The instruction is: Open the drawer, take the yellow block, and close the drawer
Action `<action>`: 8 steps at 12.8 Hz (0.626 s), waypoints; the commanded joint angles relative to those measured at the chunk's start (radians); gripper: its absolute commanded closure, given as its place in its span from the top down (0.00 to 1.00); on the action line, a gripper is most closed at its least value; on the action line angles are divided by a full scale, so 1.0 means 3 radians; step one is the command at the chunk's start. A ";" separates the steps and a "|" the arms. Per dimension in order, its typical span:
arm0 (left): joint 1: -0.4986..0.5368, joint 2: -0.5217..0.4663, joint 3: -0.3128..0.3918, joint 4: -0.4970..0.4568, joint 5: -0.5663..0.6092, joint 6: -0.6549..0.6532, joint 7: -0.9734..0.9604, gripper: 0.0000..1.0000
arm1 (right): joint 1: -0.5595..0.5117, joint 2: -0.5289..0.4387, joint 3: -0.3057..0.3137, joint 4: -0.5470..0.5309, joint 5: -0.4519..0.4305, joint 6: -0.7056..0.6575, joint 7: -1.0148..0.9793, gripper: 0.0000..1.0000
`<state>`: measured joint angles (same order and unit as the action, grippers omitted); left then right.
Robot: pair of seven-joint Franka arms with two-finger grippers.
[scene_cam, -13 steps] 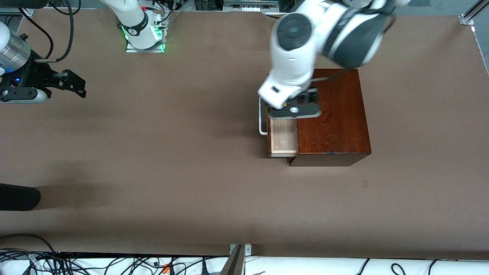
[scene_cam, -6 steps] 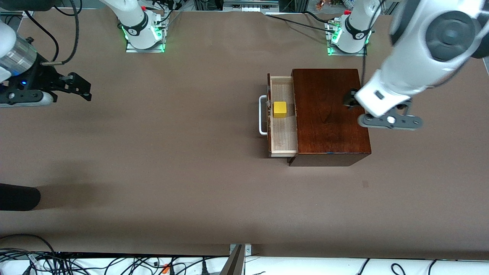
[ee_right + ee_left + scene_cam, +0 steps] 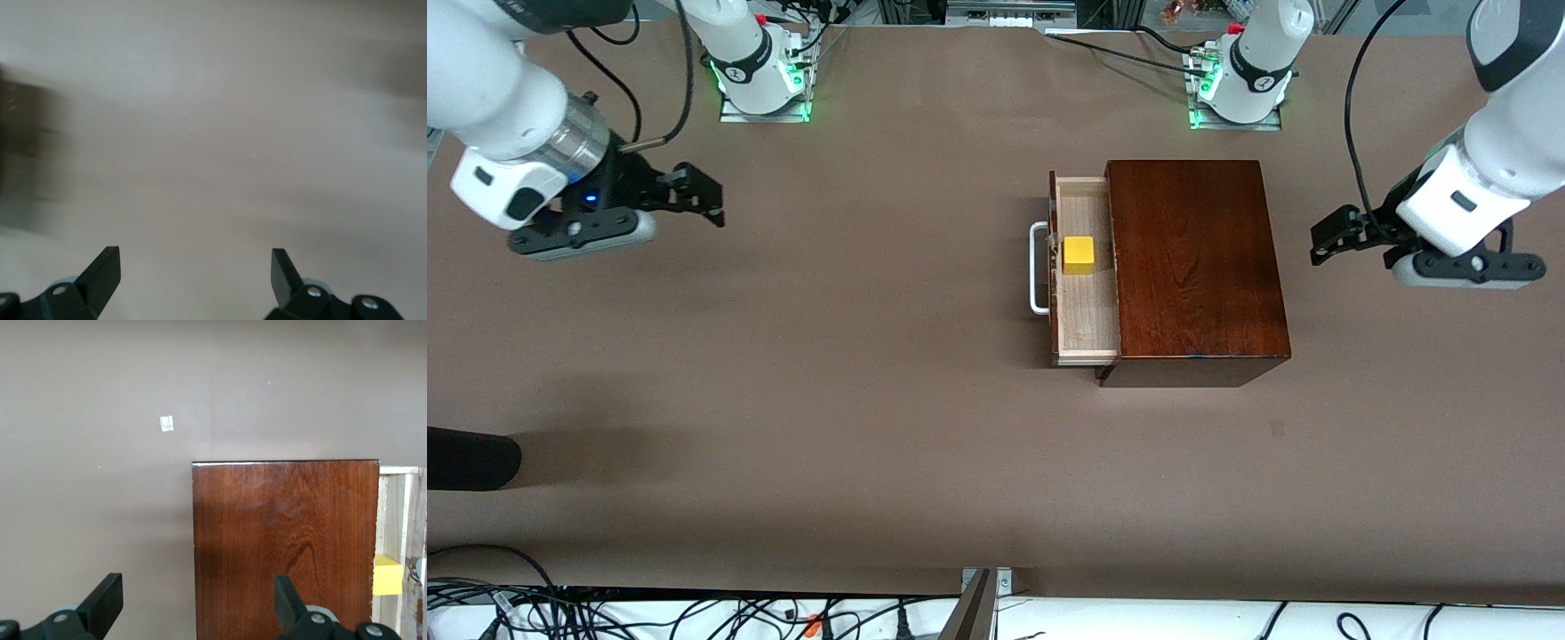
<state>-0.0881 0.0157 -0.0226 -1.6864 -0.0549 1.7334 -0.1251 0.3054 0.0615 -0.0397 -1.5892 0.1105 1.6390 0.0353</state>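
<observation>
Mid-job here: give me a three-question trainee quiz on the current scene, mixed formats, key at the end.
1. True or false: the drawer is pulled out of the wooden box.
2. The yellow block is: A) on the box, B) in the drawer, C) in a gripper.
3. Fill in: the fingers of the left gripper and right gripper are both ____.

Key: 1 true; 2 B; 3 open.

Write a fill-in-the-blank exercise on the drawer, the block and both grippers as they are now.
1. The drawer of the wooden box stands ____.
2. The yellow block lies in the ____.
3. The left gripper, over bare table at the left arm's end, holds ____.
4. The right gripper, open, hangs over the ____.

Missing words: open; drawer; nothing; table
</observation>
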 commanded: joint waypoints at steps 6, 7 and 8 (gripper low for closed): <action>0.0064 -0.0150 -0.0042 -0.0106 0.0147 -0.0189 0.0018 1.00 | 0.0979 0.0607 0.0500 0.0128 0.0046 0.0615 -0.0056 1.00; 0.0064 -0.0145 -0.0042 -0.0100 0.0157 -0.0189 0.0023 1.00 | 0.1199 0.0735 0.0500 0.0188 -0.0005 0.0692 -0.0056 1.00; 0.0064 -0.0150 -0.0047 -0.0100 0.0193 -0.0189 0.0038 1.00 | 0.1424 0.0878 0.0500 0.0280 -0.0203 0.0825 -0.0061 1.00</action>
<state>-0.0781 -0.0309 -0.0269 -1.7348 -0.0302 1.6986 -0.1253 0.6357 0.2502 0.1199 -1.5785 0.1064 1.8563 0.0313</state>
